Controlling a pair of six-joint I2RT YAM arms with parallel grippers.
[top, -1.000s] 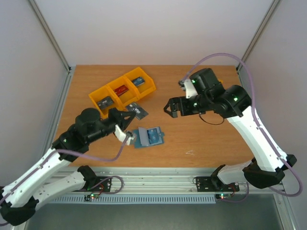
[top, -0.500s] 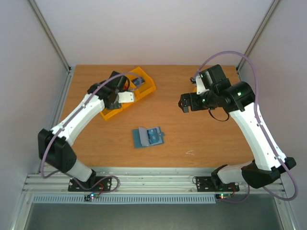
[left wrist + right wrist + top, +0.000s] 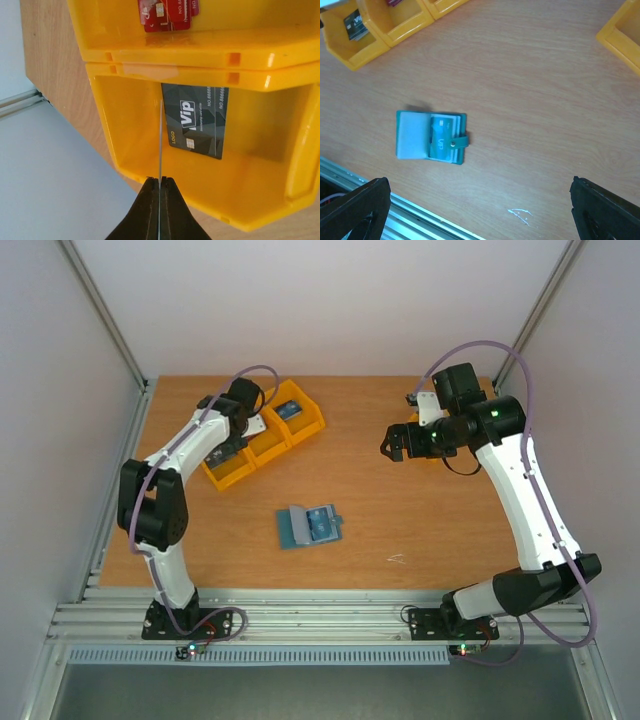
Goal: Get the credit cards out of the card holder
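The blue-teal card holder (image 3: pixel 308 526) lies open on the table, a teal card (image 3: pixel 441 143) still in its pocket under the snap strap. My left gripper (image 3: pixel 160 180) is shut on a thin credit card (image 3: pixel 160 140) seen edge-on, held over the end orange bin (image 3: pixel 260 200) where a dark grey card (image 3: pixel 197 120) lies. A red card (image 3: pixel 167 12) sits in the neighbouring bin, and a blue one (image 3: pixel 290 410) in the far bin. My right gripper (image 3: pixel 477 182) is open and empty, high above the table to the holder's right.
Three joined orange bins (image 3: pixel 262 435) stand at the back left. Another orange bin's corner (image 3: pixel 622 32) shows near the right arm. A small white scuff (image 3: pixel 398 559) marks the wood. The aluminium rail (image 3: pixel 395 212) runs along the near edge.
My left arm has swung from beside the card holder up to the orange bins, carrying the card. My right arm has drawn back to the right and away from the holder.
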